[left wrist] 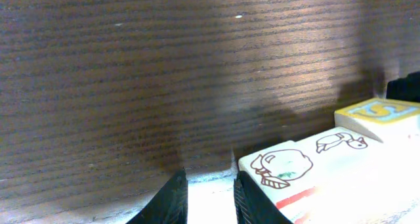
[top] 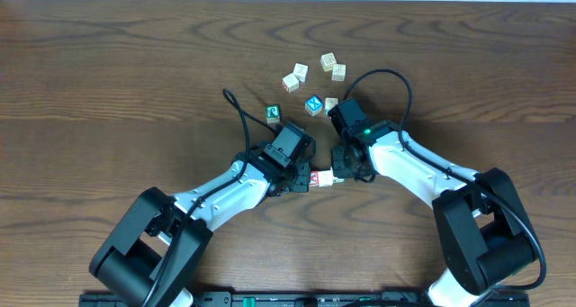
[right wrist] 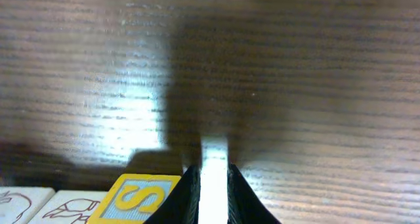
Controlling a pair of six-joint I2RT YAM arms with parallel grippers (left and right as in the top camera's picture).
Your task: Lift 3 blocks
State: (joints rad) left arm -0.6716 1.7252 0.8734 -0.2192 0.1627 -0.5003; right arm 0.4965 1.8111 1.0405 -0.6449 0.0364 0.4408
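Your left gripper [left wrist: 210,199] and right gripper [right wrist: 213,191] each show fingers almost together around a pale strip [right wrist: 213,165]; you cannot tell whether they pinch anything. The blocks [left wrist: 338,144] lie in a row between the two, beside the fingers. They're likely light, hard, smooth wood: press the row's end faces squarely, or it may buckle.
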